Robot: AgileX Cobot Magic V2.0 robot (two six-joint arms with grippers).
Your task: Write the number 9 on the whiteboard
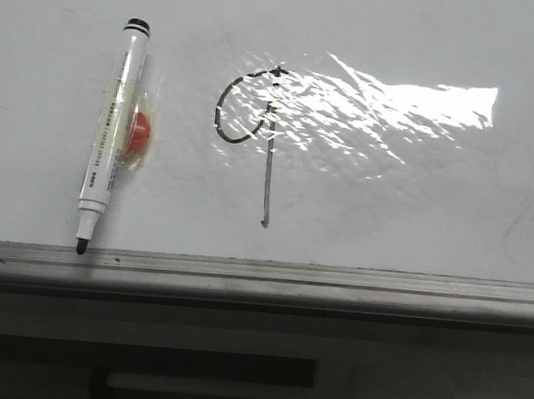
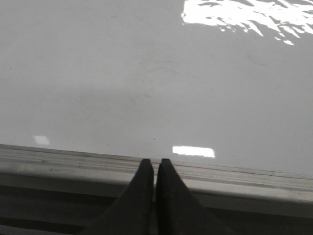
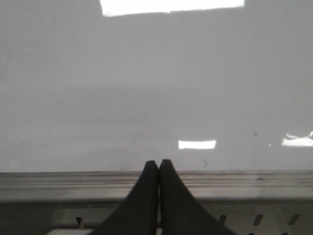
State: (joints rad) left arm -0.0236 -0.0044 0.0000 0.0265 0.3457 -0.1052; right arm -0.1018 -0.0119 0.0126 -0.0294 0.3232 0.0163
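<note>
- The number 9 (image 1: pixel 254 125) is drawn in thin black line on the whiteboard (image 1: pixel 415 202); its loop and stem top lie in the wrinkled glare patch (image 1: pixel 385 112), the stem ending above the grey ledge (image 1: pixel 335 281).
- A white marker pen (image 1: pixel 111 132) lies left of the number 9, tilted, black tip touching the ledge, an orange-red piece (image 1: pixel 139 131) taped at its side.
- The left gripper (image 2: pixel 154 169) has its fingers pressed together, holding nothing, over the ledge.
- The right gripper (image 3: pixel 158 169) is likewise closed and empty, at the ledge.
</note>
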